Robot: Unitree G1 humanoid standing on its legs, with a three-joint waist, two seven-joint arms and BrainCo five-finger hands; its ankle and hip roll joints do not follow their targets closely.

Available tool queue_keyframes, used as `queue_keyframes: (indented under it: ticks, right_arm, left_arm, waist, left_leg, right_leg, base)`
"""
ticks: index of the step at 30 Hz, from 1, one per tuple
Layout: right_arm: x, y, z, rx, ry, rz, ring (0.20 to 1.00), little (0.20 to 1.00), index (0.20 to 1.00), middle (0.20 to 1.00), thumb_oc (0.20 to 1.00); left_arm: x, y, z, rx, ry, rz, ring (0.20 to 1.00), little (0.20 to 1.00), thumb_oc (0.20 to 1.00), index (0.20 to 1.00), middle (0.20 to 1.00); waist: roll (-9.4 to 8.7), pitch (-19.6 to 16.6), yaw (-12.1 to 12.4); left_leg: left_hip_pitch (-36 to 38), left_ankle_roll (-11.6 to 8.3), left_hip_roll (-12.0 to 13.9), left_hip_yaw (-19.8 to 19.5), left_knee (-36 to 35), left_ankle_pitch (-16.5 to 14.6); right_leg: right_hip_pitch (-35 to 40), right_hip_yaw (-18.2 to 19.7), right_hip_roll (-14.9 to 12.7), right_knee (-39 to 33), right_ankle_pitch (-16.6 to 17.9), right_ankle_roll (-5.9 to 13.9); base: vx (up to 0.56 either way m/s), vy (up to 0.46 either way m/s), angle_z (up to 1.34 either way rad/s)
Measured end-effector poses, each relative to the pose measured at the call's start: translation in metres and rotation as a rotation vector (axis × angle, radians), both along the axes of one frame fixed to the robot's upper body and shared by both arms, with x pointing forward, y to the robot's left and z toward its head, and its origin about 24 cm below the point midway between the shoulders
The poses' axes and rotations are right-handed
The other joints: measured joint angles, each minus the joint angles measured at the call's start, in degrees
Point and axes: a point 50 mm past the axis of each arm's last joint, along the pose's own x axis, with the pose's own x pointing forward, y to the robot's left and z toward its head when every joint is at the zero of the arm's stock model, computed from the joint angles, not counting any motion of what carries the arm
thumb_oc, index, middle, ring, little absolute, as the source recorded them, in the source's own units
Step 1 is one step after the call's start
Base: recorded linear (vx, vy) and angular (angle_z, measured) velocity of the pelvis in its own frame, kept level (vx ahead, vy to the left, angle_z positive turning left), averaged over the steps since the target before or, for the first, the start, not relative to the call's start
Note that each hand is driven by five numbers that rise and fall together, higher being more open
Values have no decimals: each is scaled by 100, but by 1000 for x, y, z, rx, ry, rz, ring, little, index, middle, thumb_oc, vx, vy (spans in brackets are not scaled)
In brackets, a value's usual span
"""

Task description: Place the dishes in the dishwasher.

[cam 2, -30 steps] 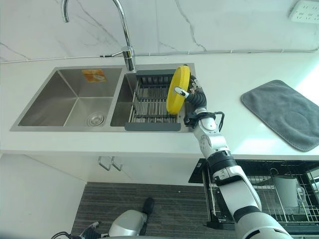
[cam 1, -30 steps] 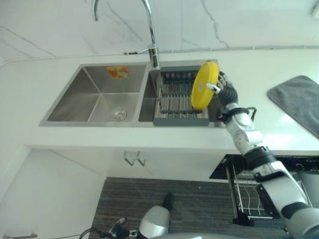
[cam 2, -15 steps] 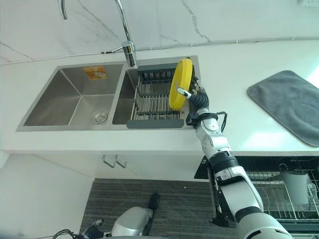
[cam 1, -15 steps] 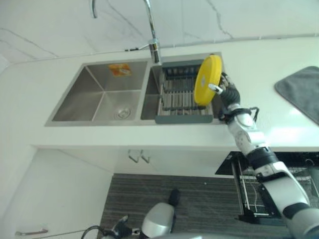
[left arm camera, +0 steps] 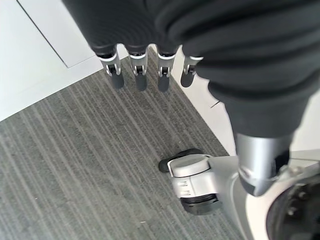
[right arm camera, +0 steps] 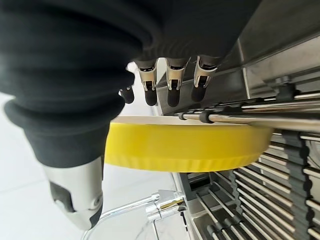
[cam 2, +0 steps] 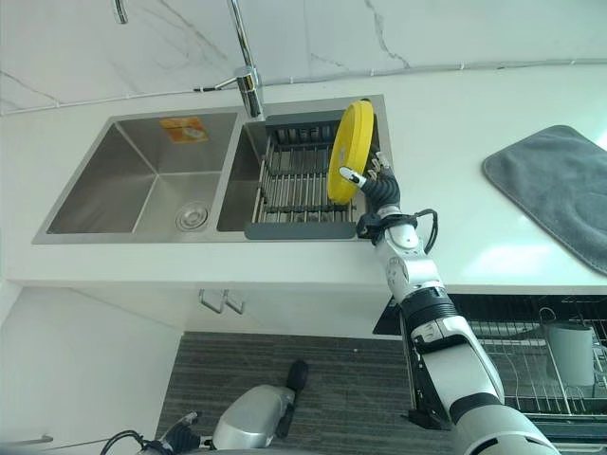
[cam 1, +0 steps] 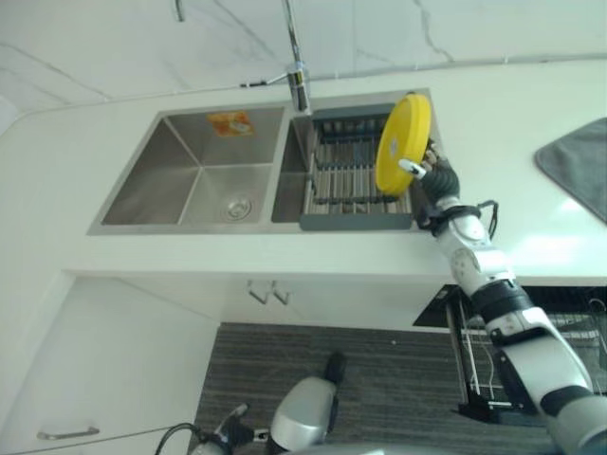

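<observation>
I found my right hand (cam 2: 372, 186) open around the yellow plate (cam 2: 349, 152) on edge, thumb by one face and fingers behind, above the drying rack (cam 2: 302, 182) at upper centre; my left hand (left arm camera: 145, 67) hung relaxed over the floor; the dishwasher rack (cam 2: 531, 370), lower right, awaited it; loading remained undone.

We are looking at a home kitchen: a white worktop (cam 2: 474, 114) with a steel double sink (cam 2: 142, 175), tall tap (cam 2: 248, 90), marble-look wall (cam 2: 379, 33), and an open dishwasher rack (cam 2: 531, 365) below.
</observation>
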Motion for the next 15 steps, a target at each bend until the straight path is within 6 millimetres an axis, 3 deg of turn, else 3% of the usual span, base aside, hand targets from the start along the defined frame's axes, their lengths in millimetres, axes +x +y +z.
queue_keyframes:
  ticks: [10, 15]
  right_arm:
    - [2, -2, 8, -12, -19, -7, 1000, 1000, 1000, 1000, 1000]
    - [7, -6, 16, -27, -24, -24, 1000, 1000, 1000, 1000, 1000]
  left_arm:
    - [15, -1, 4, -6, -38, -14, 1000, 1000, 1000, 1000, 1000]
    - [13, 0, 4, 0, -21, -43, 1000, 1000, 1000, 1000, 1000]
  waist:
    - [-18, 148, 33]
    - [-2, 154, 31]
  left_leg:
    - [3, 2, -26, 7, 55, -18]
    - [-56, 3, -21, -20, 156, -28]
  right_leg:
    - [-20, 73, -39, 104, -46, 72]
    - [-64, 73, -50, 194, -46, 88]
  base:
    - [42, -19, -1]
    - [-33, 10, 2]
